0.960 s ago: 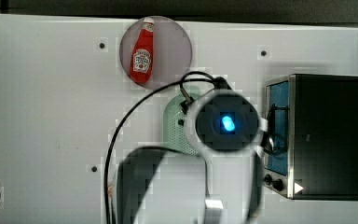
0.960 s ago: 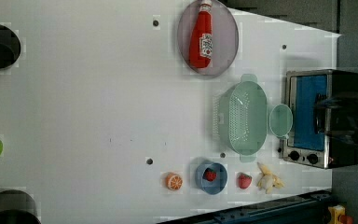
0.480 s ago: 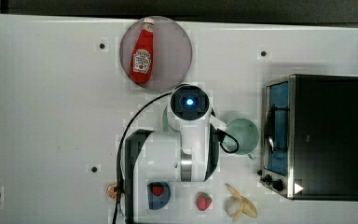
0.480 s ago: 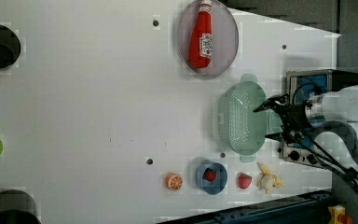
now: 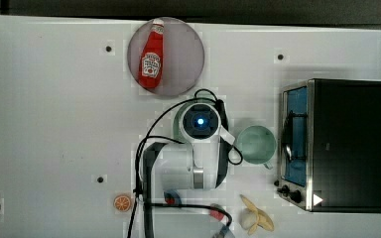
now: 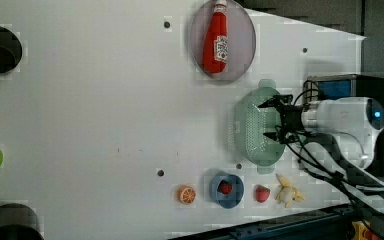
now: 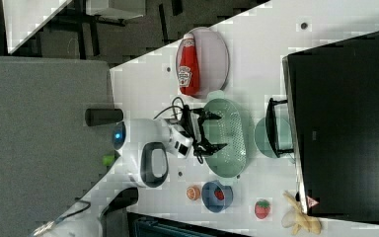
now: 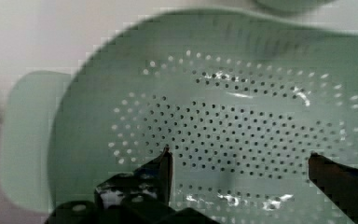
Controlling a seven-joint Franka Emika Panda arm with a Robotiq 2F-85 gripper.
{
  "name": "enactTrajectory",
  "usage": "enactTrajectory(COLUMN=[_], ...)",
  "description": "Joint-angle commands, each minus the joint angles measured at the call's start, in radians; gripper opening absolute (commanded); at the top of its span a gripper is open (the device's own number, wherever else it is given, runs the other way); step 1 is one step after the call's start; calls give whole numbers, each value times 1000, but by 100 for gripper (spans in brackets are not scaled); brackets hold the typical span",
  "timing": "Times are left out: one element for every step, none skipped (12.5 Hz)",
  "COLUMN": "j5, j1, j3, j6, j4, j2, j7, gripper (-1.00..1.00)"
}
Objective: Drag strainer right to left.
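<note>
The strainer (image 6: 252,127) is a pale sage-green oval colander with rows of small holes, lying on the white table below the ketchup plate in the left view. In the right view the strainer (image 7: 229,138) sits between the arm and the cup. My gripper (image 6: 269,120) hangs open over its bowl, one finger toward each end, with nothing between them. In the wrist view the holed bottom of the strainer (image 8: 242,116) lies under my open gripper (image 8: 240,158). In the top view my arm covers most of the strainer (image 5: 177,119).
A round pale green cup (image 5: 256,144) stands between the strainer and the toaster oven (image 5: 337,144). A ketchup bottle (image 5: 151,54) lies on a grey plate (image 5: 186,59). A banana (image 5: 255,218), an orange slice (image 5: 122,202), a blue bowl (image 6: 226,189) and a strawberry (image 6: 262,193) line one table edge.
My arm has come down and now hangs over the strainer. The fingers have stayed open. The strainer has not moved.
</note>
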Motion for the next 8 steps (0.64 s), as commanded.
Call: enactTrajectory(j5=[18, 18, 18, 18, 20, 21, 21, 21], j1=[14, 18, 23, 28, 34, 38, 46, 54], j3=[34, 36, 36, 36, 36, 36, 36, 36], j6=[93, 118, 136, 136, 136, 136, 138, 137], j4=[-44, -44, -44, -46, -46, -47, -47, -48], j2=[58, 76, 87, 95, 99, 104, 105, 107], j7=[99, 99, 99, 99, 105, 121, 122, 126], gripper=[100, 100, 100, 100, 100, 100, 100, 100])
